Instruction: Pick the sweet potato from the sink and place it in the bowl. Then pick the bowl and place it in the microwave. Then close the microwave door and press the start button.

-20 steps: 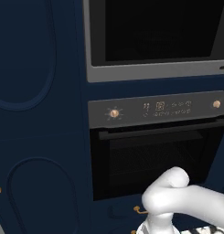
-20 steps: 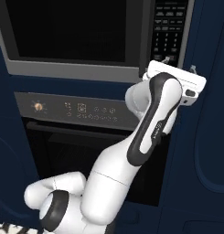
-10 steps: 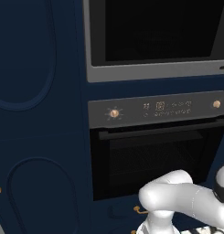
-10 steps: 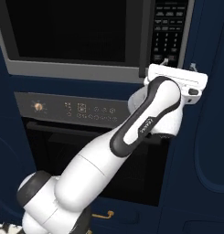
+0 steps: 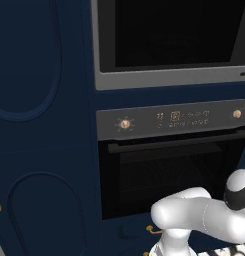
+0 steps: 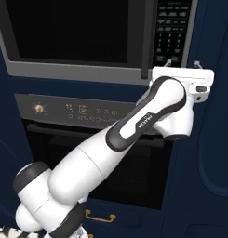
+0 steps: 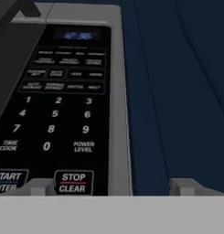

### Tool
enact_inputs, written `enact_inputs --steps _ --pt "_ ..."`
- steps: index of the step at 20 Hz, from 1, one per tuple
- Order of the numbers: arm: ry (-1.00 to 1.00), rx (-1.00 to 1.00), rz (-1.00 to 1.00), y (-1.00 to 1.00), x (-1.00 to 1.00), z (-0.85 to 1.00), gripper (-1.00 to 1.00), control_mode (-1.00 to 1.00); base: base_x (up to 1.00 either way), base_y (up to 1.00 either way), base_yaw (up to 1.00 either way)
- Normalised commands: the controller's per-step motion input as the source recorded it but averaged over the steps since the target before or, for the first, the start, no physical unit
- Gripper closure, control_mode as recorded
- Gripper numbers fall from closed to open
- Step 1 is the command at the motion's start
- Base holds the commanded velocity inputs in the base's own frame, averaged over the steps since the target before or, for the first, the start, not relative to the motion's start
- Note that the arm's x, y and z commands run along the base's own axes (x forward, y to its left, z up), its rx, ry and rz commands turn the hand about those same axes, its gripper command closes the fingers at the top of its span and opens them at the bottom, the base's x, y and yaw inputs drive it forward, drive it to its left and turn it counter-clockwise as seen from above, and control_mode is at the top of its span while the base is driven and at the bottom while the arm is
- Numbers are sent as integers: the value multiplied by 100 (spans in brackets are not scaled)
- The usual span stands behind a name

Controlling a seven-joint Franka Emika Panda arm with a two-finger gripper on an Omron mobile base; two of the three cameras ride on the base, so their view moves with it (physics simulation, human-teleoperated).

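START key [image 7: 8, 180] cut off by hand view's left edge; upper keypad labels blurred

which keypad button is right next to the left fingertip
The STOP/CLEAR button, bottom row beside START; the left fingertip sits at its left edge, while the number keys lie higher up.

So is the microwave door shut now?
Shut, as far as the views show: the microwave door lies flat in the grey frame, its edge meeting the keypad. The latch itself cannot be seen.
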Motion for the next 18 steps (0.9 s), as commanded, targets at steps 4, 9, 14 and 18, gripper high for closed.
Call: enact_inputs --steps 4,9,14,18 --pt "1 -6 -8 30 0 48 -100 -100 0 0 0" --pt "2 -5 -8 29 -5 50 -100 -100 0 0 0" --pt "0 -3 -3 23 -25 59 -100 -100 0 0 0" --pt "2 -2 -1 29 -12 17 -100 -100 0 0 0"
